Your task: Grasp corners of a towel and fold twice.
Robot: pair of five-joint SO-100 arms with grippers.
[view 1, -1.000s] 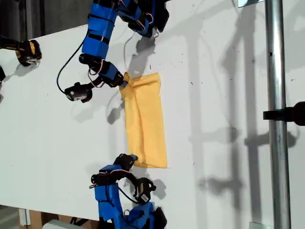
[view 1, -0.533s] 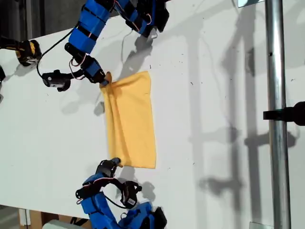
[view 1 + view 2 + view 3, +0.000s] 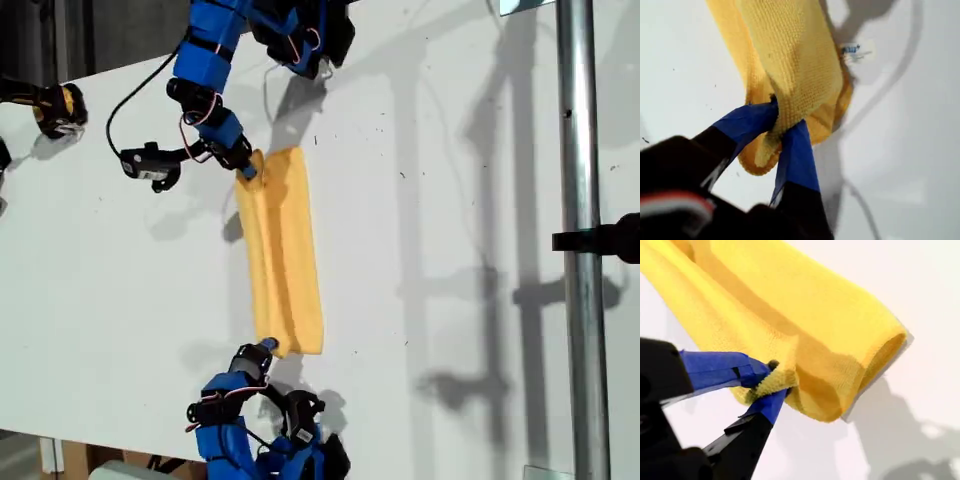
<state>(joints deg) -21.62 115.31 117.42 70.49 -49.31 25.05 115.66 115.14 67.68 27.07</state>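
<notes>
- Since a moment earlier, the towel (image 3: 282, 255) had narrowed into a long folded strip near the counter (image 3: 450, 200) middle in the exterior view.
- My first gripper (image 3: 782, 125) had its jaws pinched on a corner.
- My second gripper (image 3: 771, 377) clamped a corner likewise.
- One fold looked nearly laid; I judged releasing came next.

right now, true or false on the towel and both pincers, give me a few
1. The towel lies as a narrow folded strip on the white table. True.
2. My first pincer is open, clear of the cloth. False: it is clamped on a towel end.
3. My second pincer pinches towel fabric. True.
4. The towel is blue. False: it is yellow.
5. A metal pole stands at the exterior view's right. True.
</notes>
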